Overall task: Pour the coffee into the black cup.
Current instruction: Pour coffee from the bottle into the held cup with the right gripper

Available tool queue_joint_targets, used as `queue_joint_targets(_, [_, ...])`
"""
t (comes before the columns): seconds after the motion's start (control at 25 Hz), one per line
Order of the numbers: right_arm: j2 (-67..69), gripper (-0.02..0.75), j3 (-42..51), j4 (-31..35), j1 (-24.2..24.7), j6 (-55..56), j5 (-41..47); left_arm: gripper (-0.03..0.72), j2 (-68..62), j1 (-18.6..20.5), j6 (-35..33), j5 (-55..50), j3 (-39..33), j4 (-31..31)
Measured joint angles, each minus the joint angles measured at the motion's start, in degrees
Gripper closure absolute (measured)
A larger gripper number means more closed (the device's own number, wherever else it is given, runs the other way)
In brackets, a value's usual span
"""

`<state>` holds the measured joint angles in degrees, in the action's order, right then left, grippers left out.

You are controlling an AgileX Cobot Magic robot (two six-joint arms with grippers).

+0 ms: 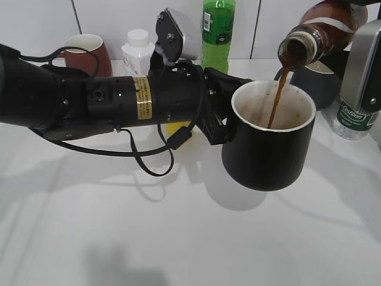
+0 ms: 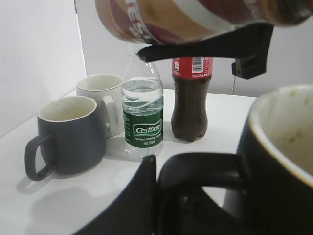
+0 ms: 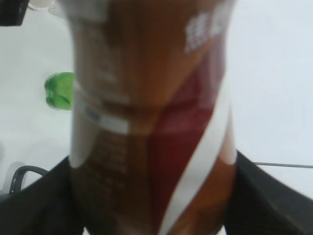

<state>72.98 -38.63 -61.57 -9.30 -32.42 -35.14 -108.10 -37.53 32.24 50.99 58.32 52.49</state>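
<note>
The black cup is held above the table by its handle in my shut left gripper. It also shows in the left wrist view, with the handle between the jaws. The coffee bottle is tilted neck-down at the upper right, and a thin brown stream falls from its mouth into the cup. My right gripper is shut on the bottle, which fills the right wrist view. The bottle also crosses the top of the left wrist view.
A maroon mug, a white bottle and a tall green soda bottle stand at the back. A grey mug, a white mug, a water bottle and a cola bottle stand at the right.
</note>
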Motion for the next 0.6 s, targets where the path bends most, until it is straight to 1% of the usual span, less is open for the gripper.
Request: queue_joint_targets(0.6, [0.0,0.203,0.0,0.0,0.0,-1.5,0.0,0.651,0.0,0.0,0.0,0.0,0.0,0.0])
